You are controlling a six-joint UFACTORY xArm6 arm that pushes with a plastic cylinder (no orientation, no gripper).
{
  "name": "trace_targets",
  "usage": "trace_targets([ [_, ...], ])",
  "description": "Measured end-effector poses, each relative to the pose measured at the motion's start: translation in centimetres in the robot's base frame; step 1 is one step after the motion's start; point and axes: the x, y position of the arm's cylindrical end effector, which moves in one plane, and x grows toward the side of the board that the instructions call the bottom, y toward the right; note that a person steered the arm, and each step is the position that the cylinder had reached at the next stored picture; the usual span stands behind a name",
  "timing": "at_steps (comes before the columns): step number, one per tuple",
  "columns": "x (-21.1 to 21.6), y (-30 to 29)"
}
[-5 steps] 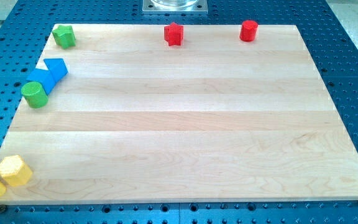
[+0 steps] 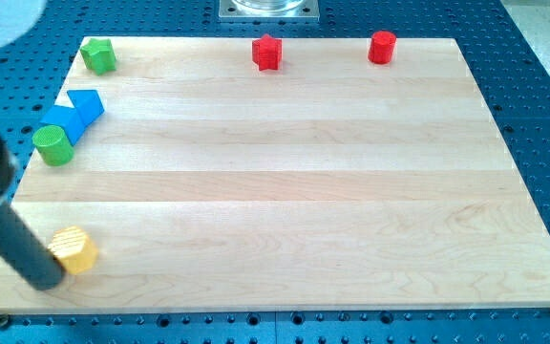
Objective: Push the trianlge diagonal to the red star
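Observation:
The blue triangle (image 2: 87,103) lies near the board's left edge, touching a blue cube (image 2: 59,122) at its lower left. The red star (image 2: 267,52) sits at the top edge, in the middle. My rod comes in from the view's left edge and slants down to my tip (image 2: 44,283) at the board's bottom left corner. The tip rests against the left side of a yellow block (image 2: 73,250). It is far below the triangle.
A green cylinder (image 2: 52,144) touches the blue cube's lower left. A green block (image 2: 98,55) sits at the top left corner and a red cylinder (image 2: 382,47) at the top right. The wooden board (image 2: 285,191) lies on a blue perforated table.
My rod has come into view at the left. The yellow block has moved right along the board. The second yellow block at the bottom left corner no longer shows.

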Motion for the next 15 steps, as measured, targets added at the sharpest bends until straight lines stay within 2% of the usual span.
trace_targets([
  [1,-0.4,2.0],
  [4,-1.3,2.3],
  [8,-1.3,-3.5],
  [9,-1.3,-8.5],
  [15,-4.1,-8.9],
])
